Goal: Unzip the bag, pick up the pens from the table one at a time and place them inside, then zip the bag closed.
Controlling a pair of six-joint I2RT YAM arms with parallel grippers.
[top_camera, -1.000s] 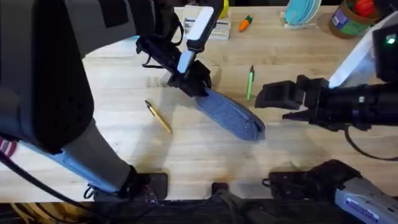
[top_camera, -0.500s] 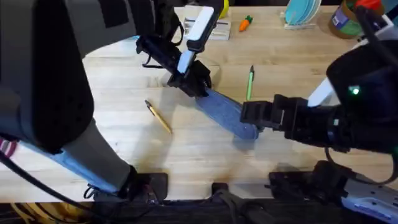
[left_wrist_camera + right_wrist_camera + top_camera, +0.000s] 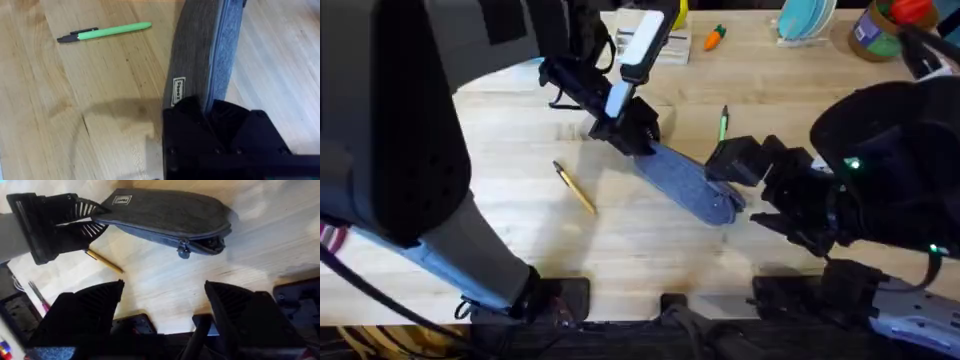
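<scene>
The blue-grey bag [image 3: 685, 185] lies slanted on the table [image 3: 520, 240], its zipper closed with the pull [image 3: 184, 250] at the nearer right end. My left gripper [image 3: 625, 128] is shut on the bag's far left end [image 3: 200, 50]. My right gripper [image 3: 732, 162] hovers open just over the bag's right end, and its fingers [image 3: 85, 305] are spread wide with nothing between them. The green pen [image 3: 722, 125] lies just behind the bag [image 3: 105, 31]. The yellow-tan pen [image 3: 575, 187] rests to the left of the bag [image 3: 104, 261].
At the table's back edge are an orange carrot toy [image 3: 715, 37], teal plates [image 3: 805, 20], a container [image 3: 880, 30] and a white box [image 3: 655, 45]. Bare wood stretches in front of the bag.
My right arm has swung left and come in over the bag's right end, still open. The left gripper, bag and pens have not moved.
</scene>
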